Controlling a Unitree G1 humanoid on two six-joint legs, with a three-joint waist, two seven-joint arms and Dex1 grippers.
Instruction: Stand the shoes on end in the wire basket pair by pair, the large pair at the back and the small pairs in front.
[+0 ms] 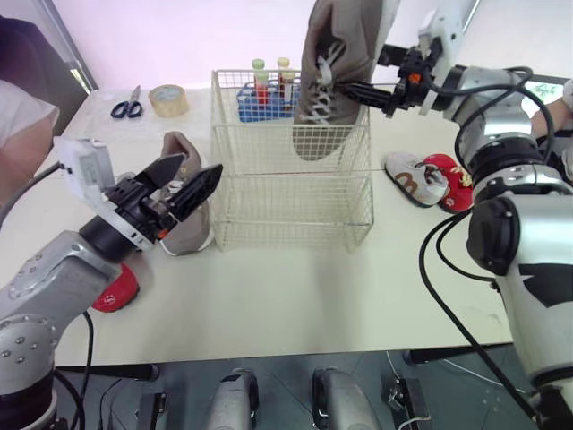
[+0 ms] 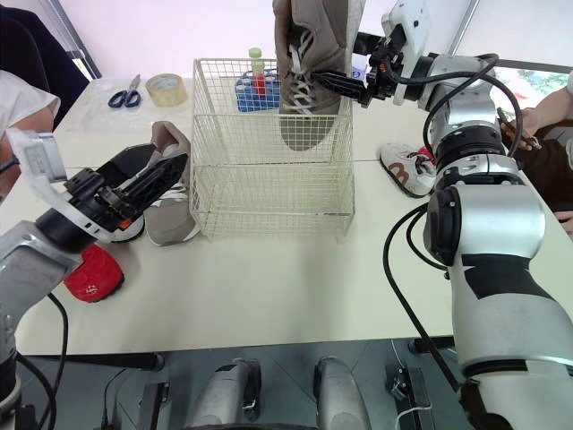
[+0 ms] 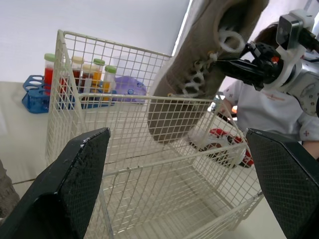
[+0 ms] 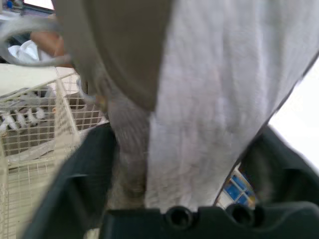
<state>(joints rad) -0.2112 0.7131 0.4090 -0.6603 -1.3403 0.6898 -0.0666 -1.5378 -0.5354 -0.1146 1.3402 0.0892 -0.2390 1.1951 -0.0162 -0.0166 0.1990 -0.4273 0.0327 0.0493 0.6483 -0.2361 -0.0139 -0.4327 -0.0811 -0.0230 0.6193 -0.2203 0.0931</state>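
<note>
Over the worktop [image 1: 295, 296], the right end effector [image 1: 354, 90], clamped on the large shoe [image 1: 345, 36], should lower it toe-down against the back of the wire basket [image 1: 269, 206] beneath.

Backed by a pale pinkish wall [image 1: 179, 36], with a dark upright frame [image 1: 70, 40] at its left. Furnished with a cream bench [image 1: 295, 296], seamed crosswise. Underlaid by a grey floor [image 1: 285, 403]. Daylit through a window [image 2: 524, 40] at right.
</note>
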